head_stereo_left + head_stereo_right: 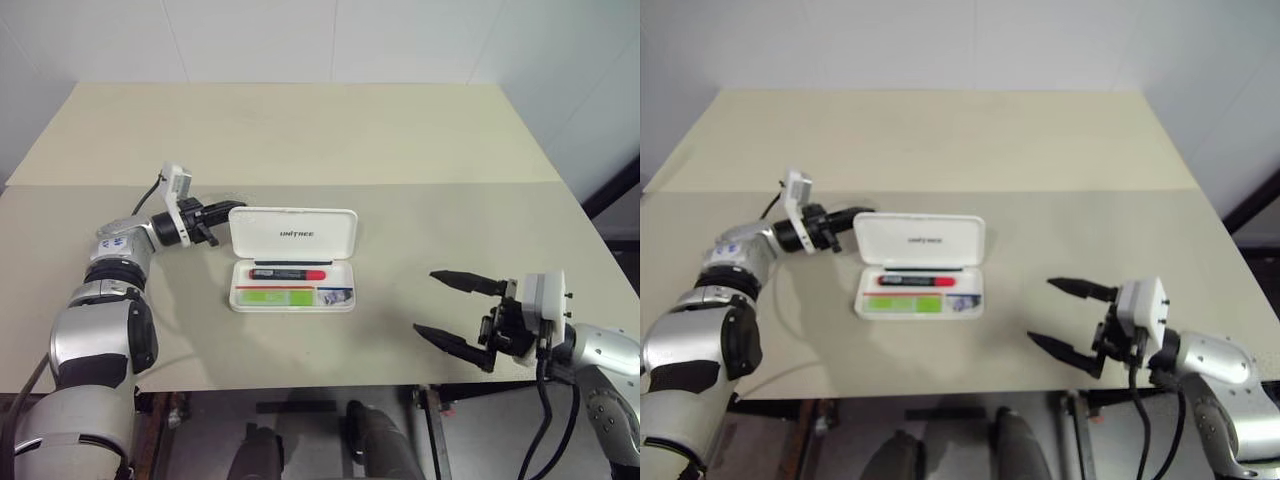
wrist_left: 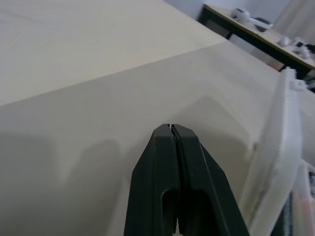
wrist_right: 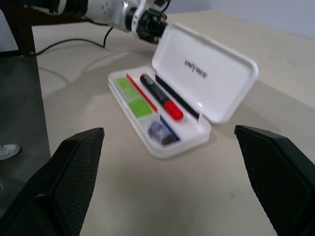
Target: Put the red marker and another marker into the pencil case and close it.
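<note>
So my left gripper (image 1: 212,222) has its two black fingers pinched fully together with nothing between them, and it sits at roughly 9 o'clock of the pencil case (image 1: 292,260), just behind the upright lid's left edge; from the left wrist view I can't tell for sure if the fingertips touch the lid or hang just off it. Moving outward, the case is in the middle of the table (image 1: 300,130), lid standing open with the lettering facing me. The red marker (image 1: 288,273) already lies in the tray along the hinge side, red cap end toward 3 o'clock, and a flat green block lies in the near half of the tray with a small bluish thing I can't make out next to it. Way off at about 4 o'clock my right gripper (image 1: 455,311) hangs spread wide and empty, well apart from the case. My read: both markers are in, so closing is the step in hand. Next move needs the closed fingers to get behind the lid and push it toward me and down without shoving the whole case across the table.
</note>
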